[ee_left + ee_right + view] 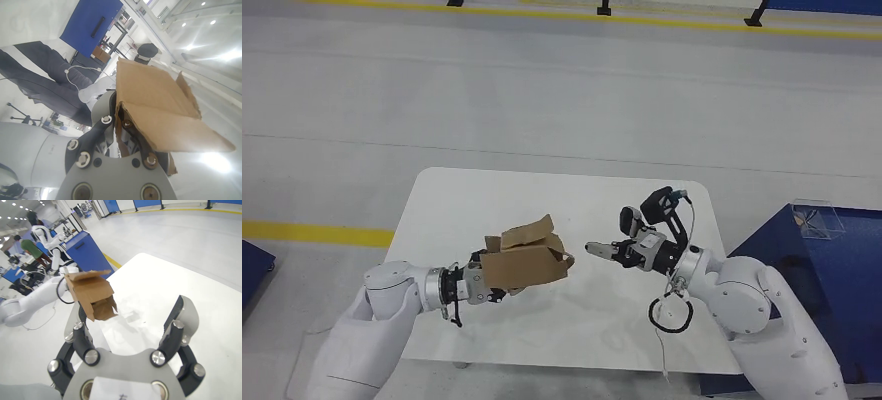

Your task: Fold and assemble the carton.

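left gripper [115, 124] clamped on torn brown cardboard carton [527, 262], fingertips hidden by a flap | carton held above white rounded bench [442, 205], flaps loose | right gripper [130, 308] spread wide, empty, just beside carton, not touching

So the left arm [392, 292] comes at the carton [527, 262] from the end away from the other arm, forearm stretched out close to level and the wrist in line with it. The left gripper [485, 279] is clamped tight on that end, with a cardboard wall pinched between its fingers, and it holds the carton up in the air. The right arm [732, 290] sits on the opposite side of the carton, elbow bent and forearm angled in toward it. The right gripper [130, 306] has its fingers spread wide with nothing between them. Its tips point at the carton's open end, just beside it with a small gap.
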Controlling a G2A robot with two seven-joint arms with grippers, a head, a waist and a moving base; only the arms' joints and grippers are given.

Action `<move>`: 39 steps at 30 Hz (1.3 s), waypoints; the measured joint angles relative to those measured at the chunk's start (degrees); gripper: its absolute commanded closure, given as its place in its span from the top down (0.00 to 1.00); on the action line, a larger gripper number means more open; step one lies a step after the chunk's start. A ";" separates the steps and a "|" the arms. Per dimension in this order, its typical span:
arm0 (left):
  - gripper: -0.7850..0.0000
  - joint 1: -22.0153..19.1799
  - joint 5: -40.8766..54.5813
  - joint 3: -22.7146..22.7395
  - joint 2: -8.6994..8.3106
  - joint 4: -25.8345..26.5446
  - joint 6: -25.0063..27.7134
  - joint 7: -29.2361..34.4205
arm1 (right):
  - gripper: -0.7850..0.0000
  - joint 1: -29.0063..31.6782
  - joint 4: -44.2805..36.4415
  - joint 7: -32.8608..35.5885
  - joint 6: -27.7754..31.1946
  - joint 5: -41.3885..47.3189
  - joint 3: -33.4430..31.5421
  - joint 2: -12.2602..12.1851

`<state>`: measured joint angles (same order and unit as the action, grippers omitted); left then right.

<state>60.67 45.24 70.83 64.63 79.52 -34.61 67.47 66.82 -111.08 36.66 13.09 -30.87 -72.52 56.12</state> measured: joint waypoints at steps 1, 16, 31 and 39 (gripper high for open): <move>0.00 0.08 1.53 -0.24 0.14 0.06 -0.11 -0.15 | 1.00 0.13 0.06 -0.52 -0.46 -2.09 0.50 0.05; 0.00 1.49 -0.07 -2.11 -0.24 3.12 6.83 -0.88 | 1.00 -0.14 2.92 -2.48 -0.73 -7.37 5.12 1.04; 0.00 1.99 1.23 -1.60 -0.72 4.08 9.17 -1.93 | 1.00 -1.59 4.51 0.02 -0.26 -8.56 12.17 2.49; 0.00 1.66 0.57 -1.65 -0.94 3.21 10.07 -3.02 | 1.00 -0.92 3.44 -1.73 -0.43 -5.12 6.86 2.17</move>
<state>62.33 45.81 69.18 63.69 82.73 -24.54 64.45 65.90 -107.63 34.93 12.66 -35.99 -65.66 58.30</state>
